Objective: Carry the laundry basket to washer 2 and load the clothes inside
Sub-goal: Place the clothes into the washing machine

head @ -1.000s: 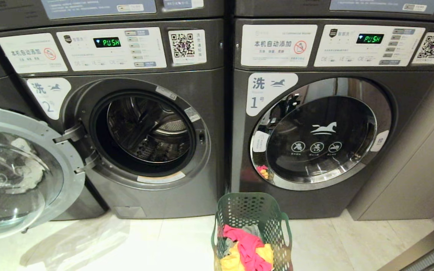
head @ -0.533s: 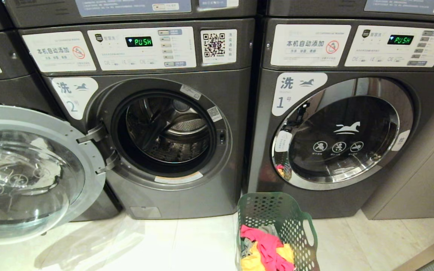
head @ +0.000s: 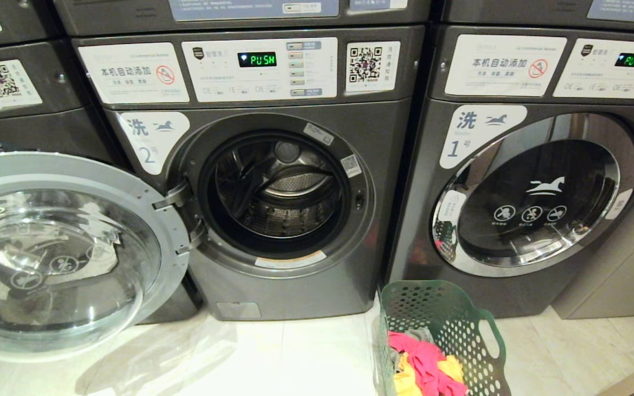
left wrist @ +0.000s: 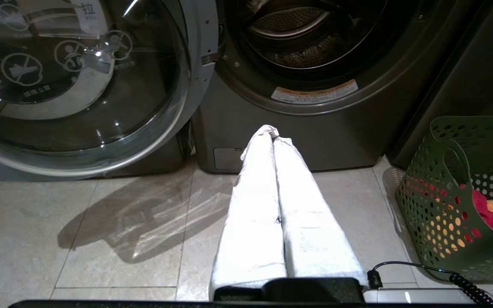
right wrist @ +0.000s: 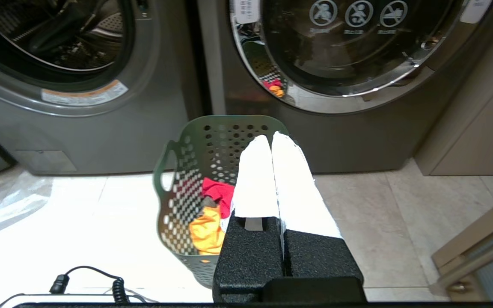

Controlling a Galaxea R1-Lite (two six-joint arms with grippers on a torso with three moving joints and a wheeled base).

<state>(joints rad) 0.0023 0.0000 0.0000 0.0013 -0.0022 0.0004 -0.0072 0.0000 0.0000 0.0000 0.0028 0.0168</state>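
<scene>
The dark green laundry basket (head: 463,324) stands on the floor in front of the gap between the two machines, with pink, yellow and grey clothes (head: 424,366) inside. Washer 2 (head: 240,181) is at the middle, its drum (head: 278,192) open and its round glass door (head: 58,253) swung out to the left. My left gripper (left wrist: 273,134) is shut and empty, well above the floor, back from washer 2, with the basket (left wrist: 464,201) off to its side. My right gripper (right wrist: 271,139) is shut and empty, held back from the basket (right wrist: 195,184). Neither arm shows in the head view.
Washer 1 (head: 537,192) with its door closed stands right of washer 2. A third machine (head: 14,93) is partly seen at the far left behind the open door. A beige cabinet panel (head: 625,275) is at the right. Pale tiled floor (head: 295,357) lies before washer 2.
The whole head view has shifted: machines and basket slide to the right in the picture, so the camera has moved left. Washer 2 now sits nearer the middle. Both grippers stay shut.
</scene>
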